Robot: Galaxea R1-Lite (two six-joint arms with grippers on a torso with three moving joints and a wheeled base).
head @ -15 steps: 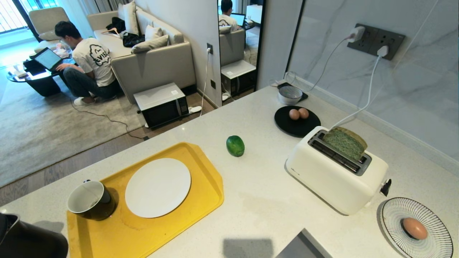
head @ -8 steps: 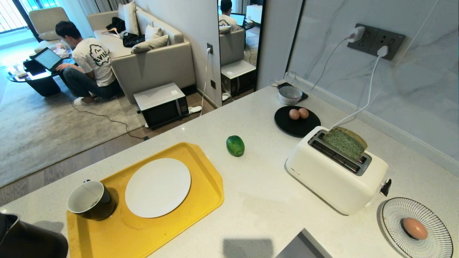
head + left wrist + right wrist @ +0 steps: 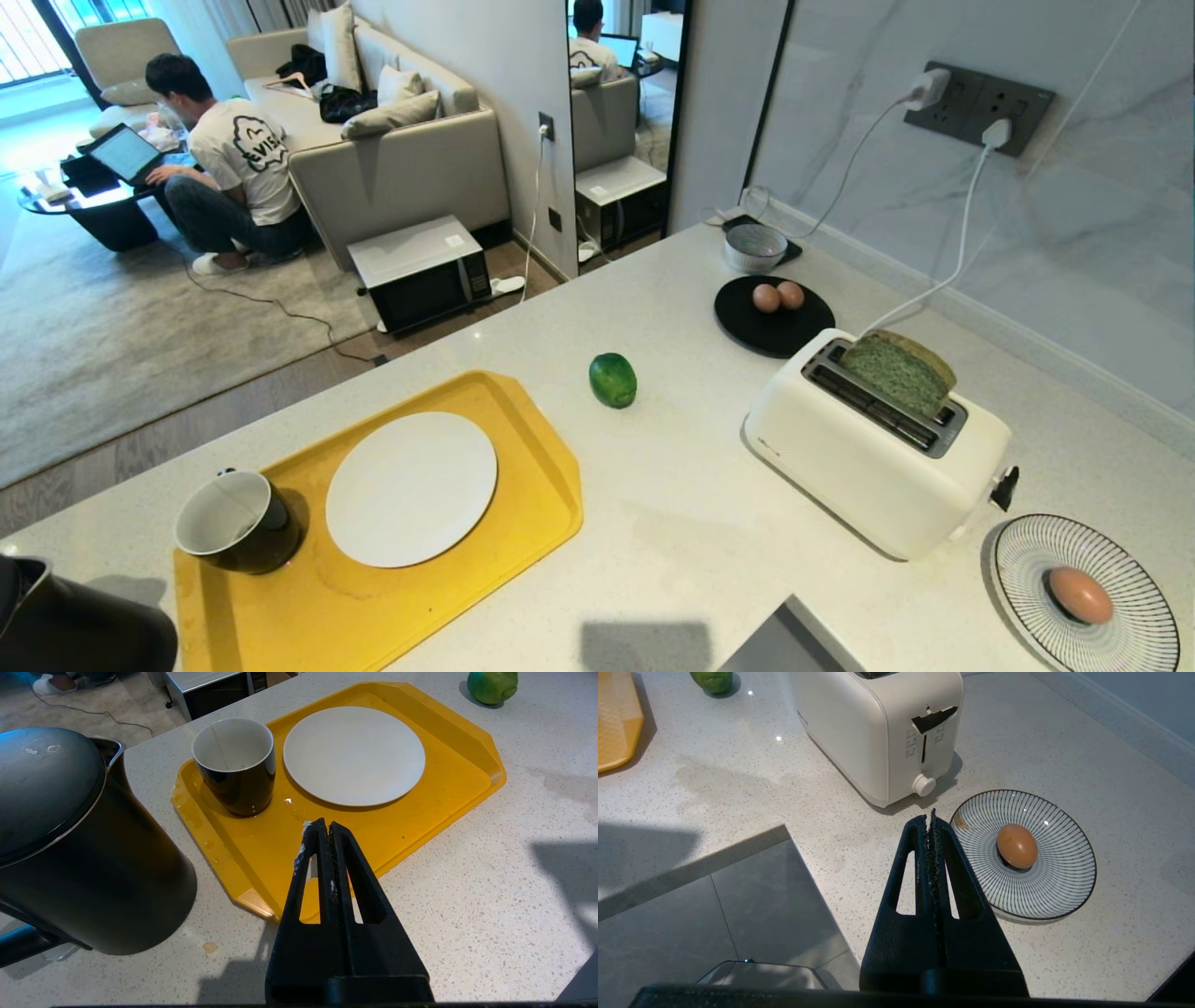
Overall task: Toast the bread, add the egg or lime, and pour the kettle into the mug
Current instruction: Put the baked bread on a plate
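Note:
The green bread (image 3: 901,371) stands partly raised in a slot of the white toaster (image 3: 868,457). One egg (image 3: 1080,595) lies on a striped plate (image 3: 1130,551) near the front right; two more eggs (image 3: 778,296) rest on a black plate. The lime (image 3: 612,380) sits on the counter. The black mug (image 3: 238,523) stands on the yellow tray (image 3: 523,523) beside a white plate (image 3: 411,488); the black kettle (image 3: 75,621) is at the front left. My left gripper (image 3: 325,828) is shut and empty above the tray's near edge. My right gripper (image 3: 930,820) is shut and empty, close to the striped plate (image 3: 1055,891).
A small bowl (image 3: 754,246) stands at the back near the wall, with white cables running to wall sockets (image 3: 980,105). The counter's front edge has a cut-out (image 3: 794,644). Beyond the counter, a person sits on the floor by a sofa; a microwave (image 3: 422,271) rests on the floor.

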